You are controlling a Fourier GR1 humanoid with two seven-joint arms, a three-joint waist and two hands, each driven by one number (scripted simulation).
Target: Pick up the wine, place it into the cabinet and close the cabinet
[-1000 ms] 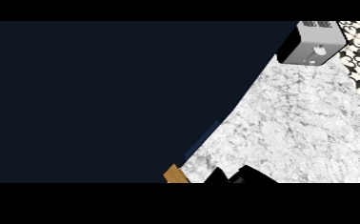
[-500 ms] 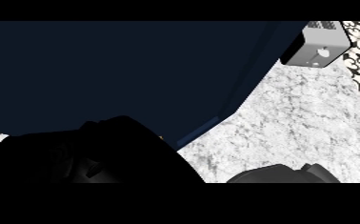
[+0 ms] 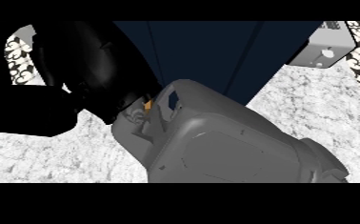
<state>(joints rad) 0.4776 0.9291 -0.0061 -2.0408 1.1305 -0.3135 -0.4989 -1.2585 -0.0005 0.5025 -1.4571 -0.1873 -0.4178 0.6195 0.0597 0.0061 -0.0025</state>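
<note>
The dark blue cabinet door (image 3: 211,56) hangs close in front of me and fills the upper middle of the head view. My right hand (image 3: 91,70) is a large black mass at the upper left, lying against the door's left side. Its grey forearm (image 3: 225,147) runs down to the lower right edge. A small orange edge (image 3: 148,105) shows at the wrist, beside the door's lower corner. A black lump (image 3: 35,116) at the left edge joins the hand; I cannot tell what it is. The wine bottle shows nowhere.
A grey boxy appliance (image 3: 325,49) stands on the white marble counter (image 3: 309,108) at the upper right. A patterned wall strip (image 3: 20,58) shows at the far left. More counter lies at the lower left, under the arm.
The hand has risen from the lower left to the upper left, and the forearm has filled the lower middle. The door has swung away from the left, uncovering counter and wall there.
</note>
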